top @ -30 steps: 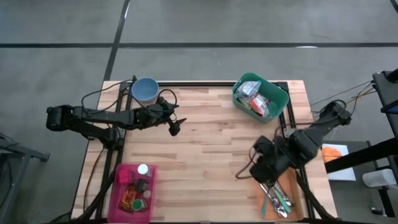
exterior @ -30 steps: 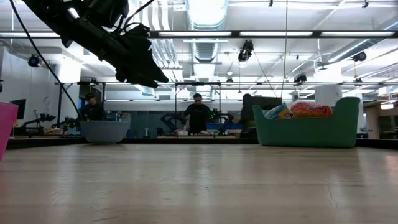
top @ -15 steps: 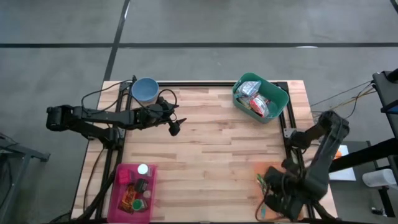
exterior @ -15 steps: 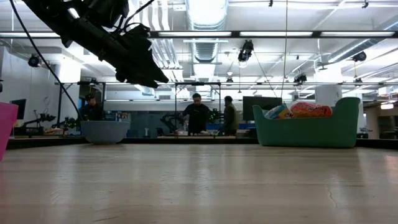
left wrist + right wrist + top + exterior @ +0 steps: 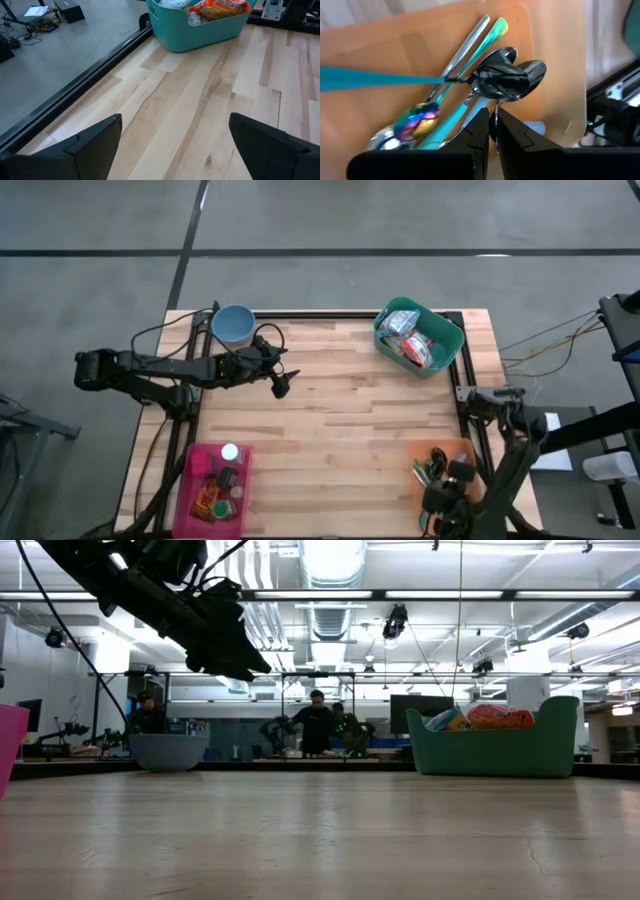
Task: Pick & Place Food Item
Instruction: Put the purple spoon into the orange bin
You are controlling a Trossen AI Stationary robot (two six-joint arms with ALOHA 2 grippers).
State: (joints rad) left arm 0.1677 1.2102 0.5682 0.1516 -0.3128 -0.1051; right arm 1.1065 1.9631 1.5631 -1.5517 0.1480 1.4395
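A teal bin [image 5: 418, 335] [image 5: 200, 25] full of food packets stands at the table's far right. My left gripper [image 5: 283, 385] [image 5: 175, 150] hangs open above the bare wood left of centre, pointing toward that bin, with nothing between its fingers. At the table's near right corner my right gripper [image 5: 440, 485] [image 5: 494, 125] points down over an orange tray [image 5: 470, 455] [image 5: 540, 30] of cutlery. It is shut on a dark spoon [image 5: 505, 80]. My right gripper pinches the dark spoon's thin handle [image 5: 495, 107] between its two fingers. The fingers come from above, slanting down, and lie along the handle. The bowl [image 5: 500, 80] sticks out ahead of the fingertips, over the cutlery in the tray; whether it touches that cutlery I cannot tell.
A blue bowl [image 5: 233, 326] [image 5: 168, 750] sits at the far left corner. A pink bin [image 5: 215, 485] of small items stands at the near left. The wood between them lies bare. People stand in the room beyond the table.
My right gripper has swung from above the table's right middle toward the near right corner and come down over the orange tray, tipping to point more steeply down. It has stayed shut.
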